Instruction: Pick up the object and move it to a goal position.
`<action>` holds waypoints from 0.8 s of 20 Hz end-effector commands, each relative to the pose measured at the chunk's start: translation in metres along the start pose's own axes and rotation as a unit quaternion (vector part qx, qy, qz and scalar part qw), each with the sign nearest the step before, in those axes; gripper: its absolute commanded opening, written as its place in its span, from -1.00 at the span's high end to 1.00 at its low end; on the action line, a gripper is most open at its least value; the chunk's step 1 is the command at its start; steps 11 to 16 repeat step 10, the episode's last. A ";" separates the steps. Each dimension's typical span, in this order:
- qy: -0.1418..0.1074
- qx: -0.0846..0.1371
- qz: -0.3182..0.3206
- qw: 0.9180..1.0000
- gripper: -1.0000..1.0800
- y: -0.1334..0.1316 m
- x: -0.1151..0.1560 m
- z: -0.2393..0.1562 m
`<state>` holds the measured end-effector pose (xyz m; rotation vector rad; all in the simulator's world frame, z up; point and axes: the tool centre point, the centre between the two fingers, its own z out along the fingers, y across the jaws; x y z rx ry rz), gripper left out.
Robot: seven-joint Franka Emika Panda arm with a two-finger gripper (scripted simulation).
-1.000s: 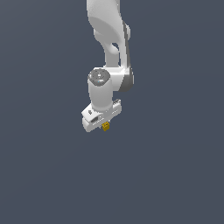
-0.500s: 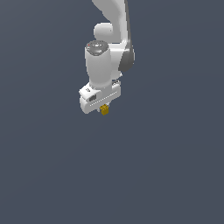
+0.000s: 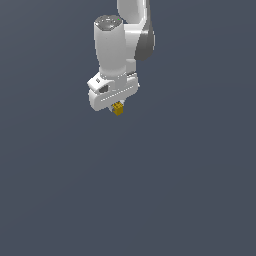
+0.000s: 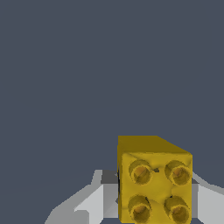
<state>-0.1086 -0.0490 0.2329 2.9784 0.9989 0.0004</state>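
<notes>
The object is a tiny yellow cube (image 3: 118, 108) with round yellow studs on one face. It sits between the fingers of my white gripper (image 3: 117, 106), held in the air in the upper middle of the exterior view. In the wrist view the cube (image 4: 154, 179) fills the space between the two grey-white fingers (image 4: 89, 203), which press on its sides. The gripper is shut on the cube. No goal marker shows in either view.
A plain dark grey-blue background surrounds the arm (image 3: 122, 40) in both views. No other objects, edges or containers show.
The gripper has risen steadily toward the top of the exterior view with the yellow cube still held between its fingers.
</notes>
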 end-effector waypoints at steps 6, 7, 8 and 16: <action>0.000 0.000 0.000 1.000 1.00 -0.008 -0.013 -0.023; 0.000 0.000 0.000 1.000 1.00 -0.008 -0.014 -0.024; 0.000 0.000 0.000 1.000 1.00 -0.009 -0.014 -0.025; 0.000 0.000 0.000 1.000 1.00 -0.009 -0.015 -0.026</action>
